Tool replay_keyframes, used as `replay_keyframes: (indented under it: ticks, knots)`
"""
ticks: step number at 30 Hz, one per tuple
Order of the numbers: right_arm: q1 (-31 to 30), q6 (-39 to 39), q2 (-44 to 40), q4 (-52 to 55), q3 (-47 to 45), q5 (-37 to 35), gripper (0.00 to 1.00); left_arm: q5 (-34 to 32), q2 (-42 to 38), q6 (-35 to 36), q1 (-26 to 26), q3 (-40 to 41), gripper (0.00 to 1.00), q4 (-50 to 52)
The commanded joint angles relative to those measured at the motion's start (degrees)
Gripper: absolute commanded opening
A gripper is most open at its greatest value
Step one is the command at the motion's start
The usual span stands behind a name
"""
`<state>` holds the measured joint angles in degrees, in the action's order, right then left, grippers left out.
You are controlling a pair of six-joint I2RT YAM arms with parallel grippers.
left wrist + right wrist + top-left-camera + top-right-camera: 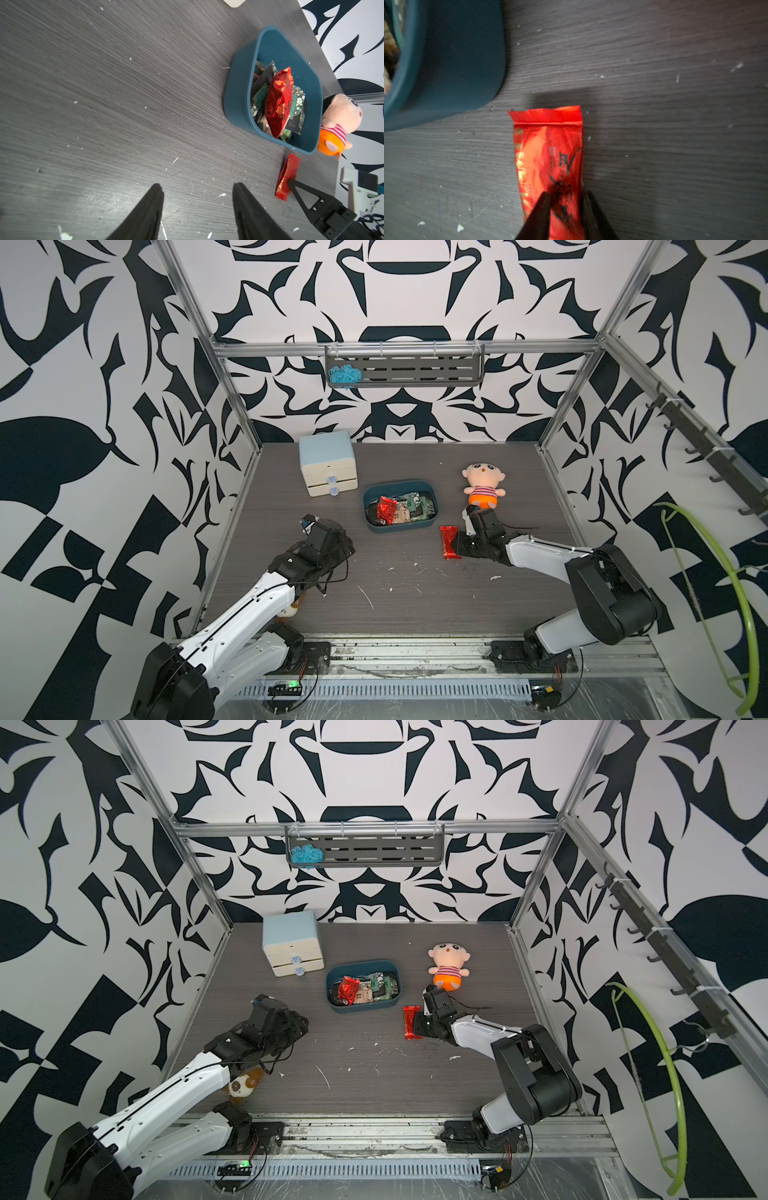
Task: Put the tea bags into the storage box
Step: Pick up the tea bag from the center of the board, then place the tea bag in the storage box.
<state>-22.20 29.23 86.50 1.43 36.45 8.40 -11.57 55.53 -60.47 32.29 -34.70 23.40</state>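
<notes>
The right hand (566,194) is drawn narrow and pinches the near end of a red tea bag (548,145). The rest of the sachet sticks out ahead of its fingertips, over the counter (675,124). The storage box (456,52) stands just ahead of this hand, off toward the left hand's side and clear of the sachet, with the other tea bags (401,510) piled inside. The left hand (197,185) is wide with nothing between its fingers, the box well ahead of it.
</notes>
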Motion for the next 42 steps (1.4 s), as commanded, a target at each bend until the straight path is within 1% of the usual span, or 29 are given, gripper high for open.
replay_keyframes:
  ticks: [1,3,5,9,15,18,21,24,27,35,39,42]
  knots:
    - [0.1,-0.2,-0.1,1.4,1.6,0.3,0.12,0.5,0.7,0.3,0.2,-0.7,0.59,0.1]
    - [0.1,-0.5,-0.9,1.2,1.4,0.5,0.04,0.6,0.9,0.3,0.2,-0.9,0.59,0.0]
    - [0.1,-0.6,-2.4,0.4,0.5,0.4,0.00,0.8,1.2,0.3,0.2,-1.1,0.59,-0.1]
    - [0.1,-0.6,-6.5,-1.7,-1.9,0.5,0.00,1.0,1.5,0.3,0.3,-1.2,0.59,-0.2]
    - [0.1,-0.4,-16.6,-5.5,-7.2,0.2,0.00,0.6,0.7,0.9,0.2,-0.7,0.59,-0.2]
    - [0.1,0.1,-20.6,-3.8,-6.2,1.7,0.00,0.2,0.0,1.5,0.2,-0.4,0.59,-0.5]
    - [0.0,0.5,-21.7,-1.3,-2.7,3.8,0.00,-0.4,-1.0,1.9,0.2,-0.1,0.59,-0.3]
    - [-0.7,0.6,-20.1,-0.2,1.0,4.3,0.00,-0.9,-2.0,2.1,0.2,0.8,0.59,-0.5]
    - [-2.0,0.4,-16.3,1.1,5.3,3.7,0.00,-1.1,-3.2,2.1,0.2,1.9,0.59,-0.7]
    - [-6.4,-0.9,-1.1,3.9,17.6,1.9,0.00,-1.4,-6.8,2.0,0.2,4.1,0.59,0.2]
    - [-6.9,-0.9,4.7,4.3,22.4,2.0,0.00,-2.1,-7.8,2.7,0.3,3.4,0.60,2.8]
    - [-6.9,-1.0,7.8,3.9,25.1,2.0,0.00,-0.9,-8.8,2.4,0.2,4.2,0.60,2.7]
